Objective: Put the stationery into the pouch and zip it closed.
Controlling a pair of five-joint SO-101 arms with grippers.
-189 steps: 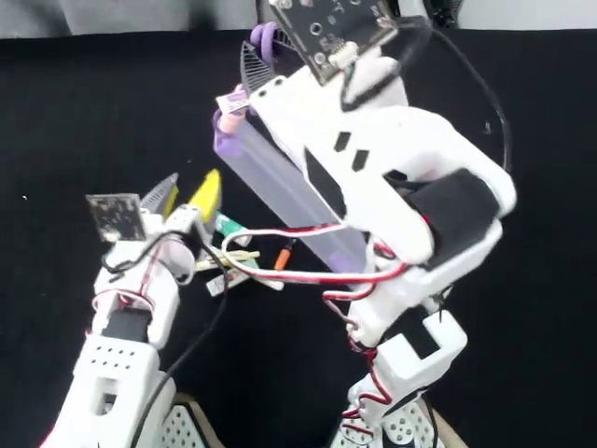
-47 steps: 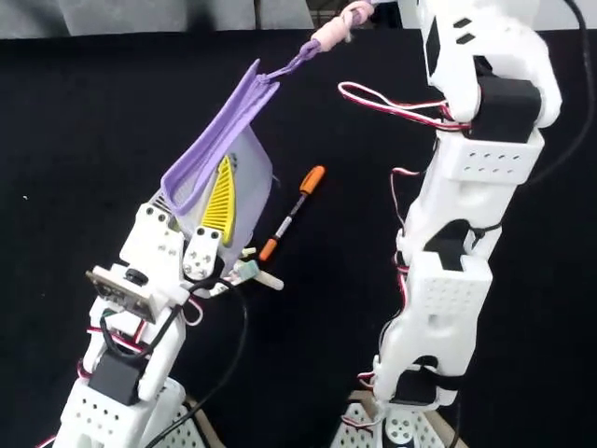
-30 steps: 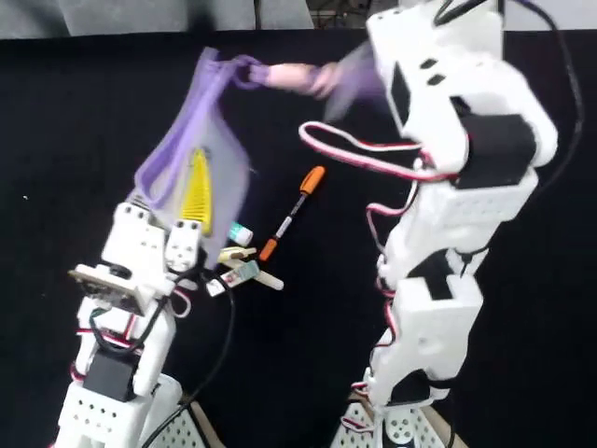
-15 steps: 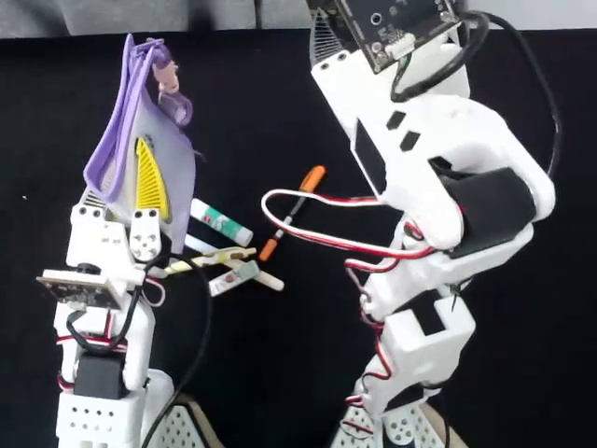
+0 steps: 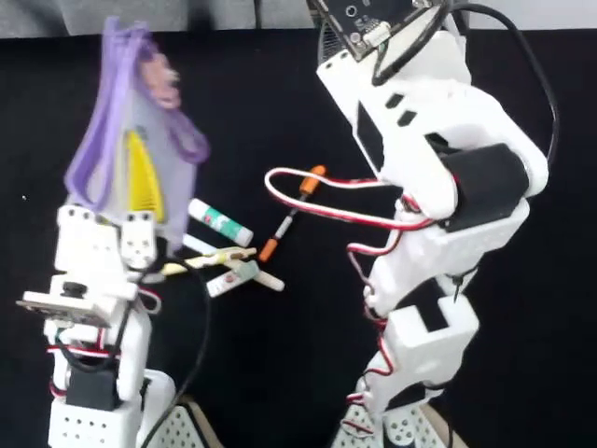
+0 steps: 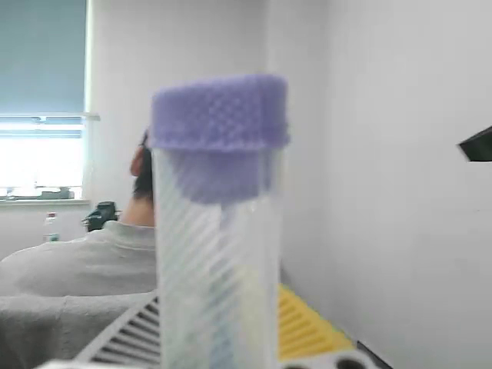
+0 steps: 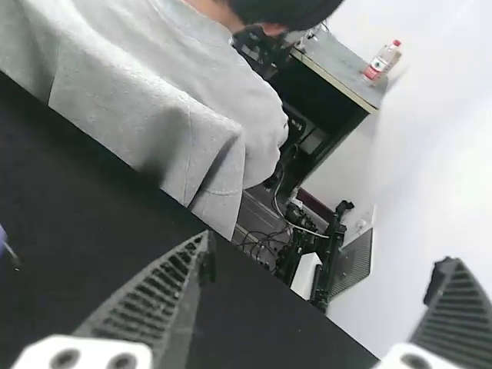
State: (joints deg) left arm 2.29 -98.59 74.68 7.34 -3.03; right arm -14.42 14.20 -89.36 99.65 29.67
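Note:
My left gripper is shut on the lower part of the purple translucent pouch and holds it upright above the table's left side. Its yellow finger shows in front of the fabric. A pinkish zipper pull dangles near the pouch's top. In the left wrist view the pouch rises between the yellow finger and the grey one. An orange pen, a green-and-white glue stick and several small pieces lie on the black table. My right gripper is open, empty, and raised high.
The right arm bends over the middle right of the black table, with red-and-white cables looping just above the orange pen. A seated person in grey is behind the table's far edge.
The right gripper, which held the zipper pull a second ago, has let it go and swung aside. The left arm has carried the pouch leftwards and stood it upright.

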